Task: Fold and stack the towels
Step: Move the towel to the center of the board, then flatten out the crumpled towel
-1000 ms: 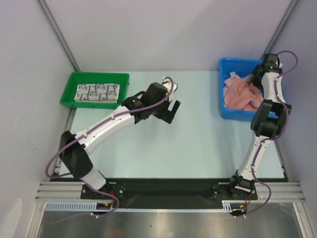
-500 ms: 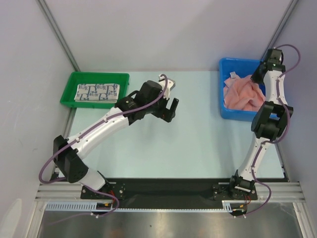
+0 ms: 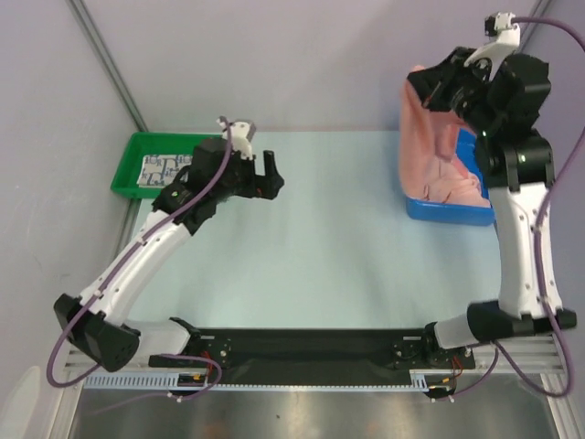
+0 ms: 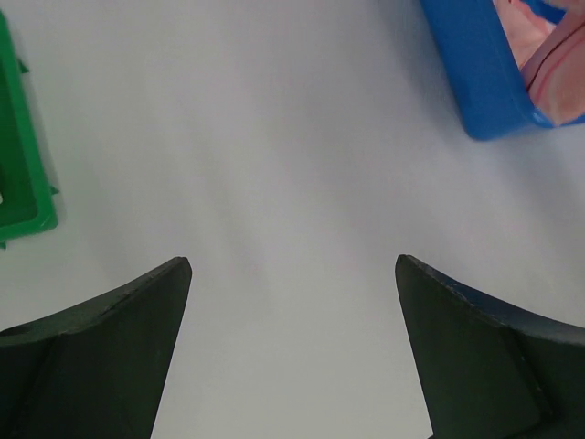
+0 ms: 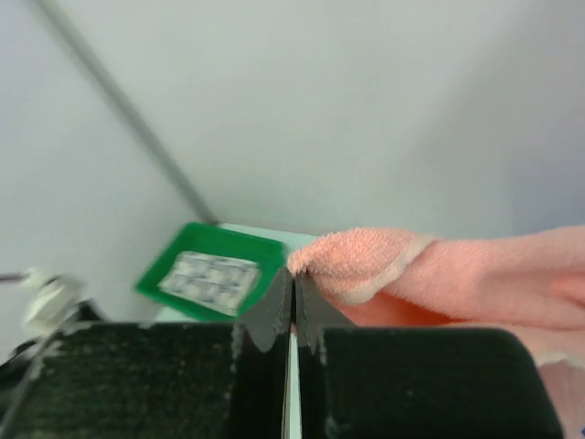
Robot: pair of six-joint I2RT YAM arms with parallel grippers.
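Early stage: one patterned towel lies folded in the green bin at the table's far left corner. Right pincer pinches a pink towel hanging unfolded above the blue bin at the far right corner, more pink cloth inside. Left pincer is spread and empty.

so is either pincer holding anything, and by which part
The right pincer grips the pink towel by its upper edge; the left pincer is open, holding nothing.

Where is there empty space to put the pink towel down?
The wide bare table between the green tray and the blue bin is free. Crowded: the tray holds a patterned towel, the bin more pink cloth.
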